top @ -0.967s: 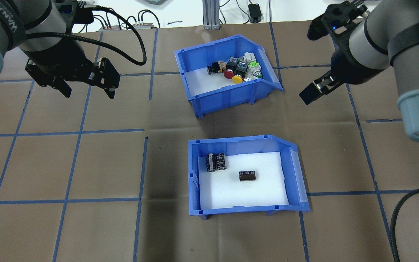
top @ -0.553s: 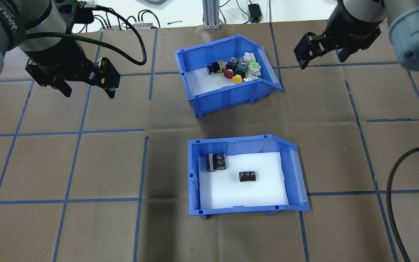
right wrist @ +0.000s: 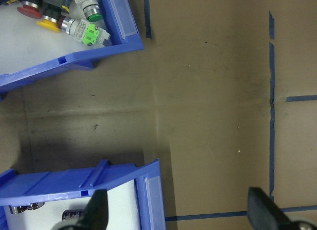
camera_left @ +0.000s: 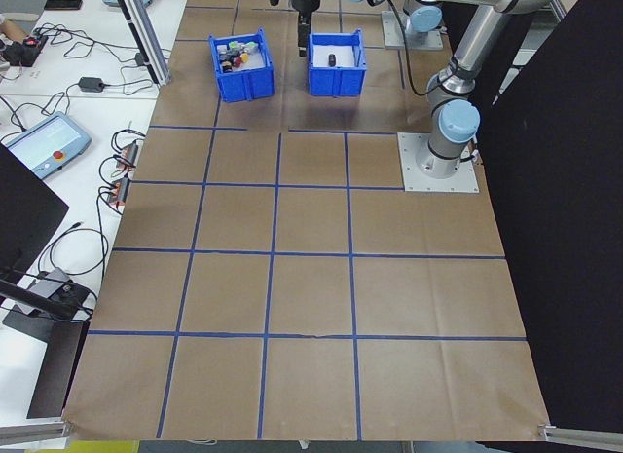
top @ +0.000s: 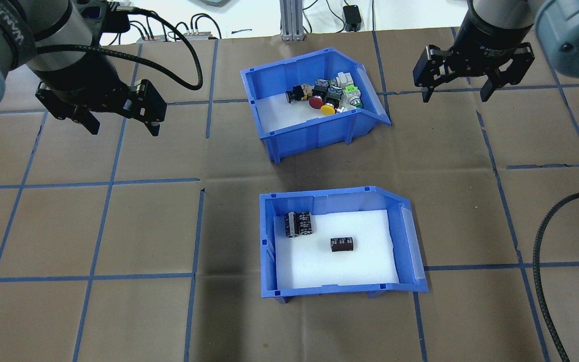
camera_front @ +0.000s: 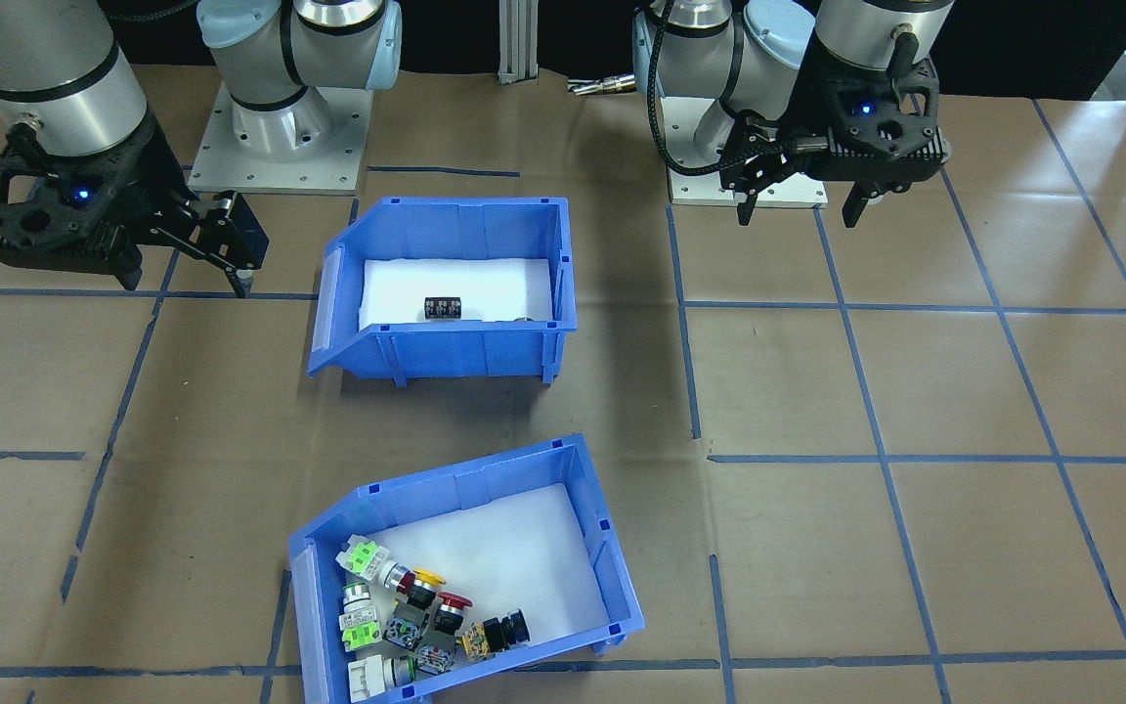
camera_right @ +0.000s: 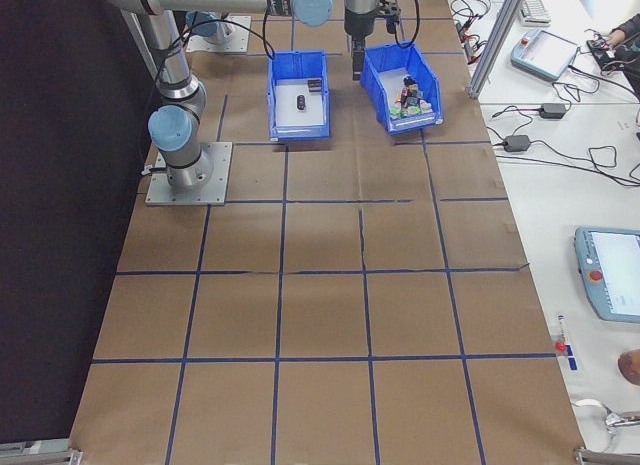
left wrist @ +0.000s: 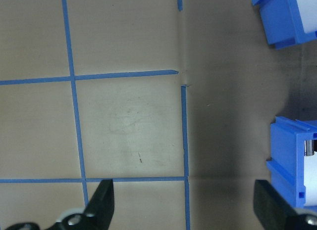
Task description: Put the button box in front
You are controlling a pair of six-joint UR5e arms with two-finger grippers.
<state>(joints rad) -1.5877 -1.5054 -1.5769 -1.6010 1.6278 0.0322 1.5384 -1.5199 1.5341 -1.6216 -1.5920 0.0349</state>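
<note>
Table [top: 118,226] is covered in brown paper with a blue tape grid [top: 108,181], two UR5e arms mounted at its back edge, both up off the surface. Left gripper [top: 118,123] hangs over bare paper well to the left of both bins, fingers spread wide, nothing between them; wrist view shows only paper and bin corners at its right edge. Right gripper [top: 458,93] hangs beyond the far bin's sloped end, also spread wide and empty, apart from the bin. Two blue bins sit mid-table, one behind the other, a strip of paper between them, not touching. Button box [top: 314,108] is the far one from the robot, rotated a bit off the grid, sloped open end toward robot's right; white liner [top: 279,113] inside, push-button switches [top: 327,93] clustered at the sloped end — red, yellow, green and black heads, some white bodies, lying jumbled and touching. Near bin [top: 340,244] sits square to the grid, white liner, three black cylinders [top: 298,223]: two side by side against the left wall, one alone near the middle. Past the table's far edge: an aluminium post [top: 292,20], cables, a black adapter [top: 352,17] on a white bench. Side view shows a teach pendant [camera_right: 610,275] on that bench.
</note>
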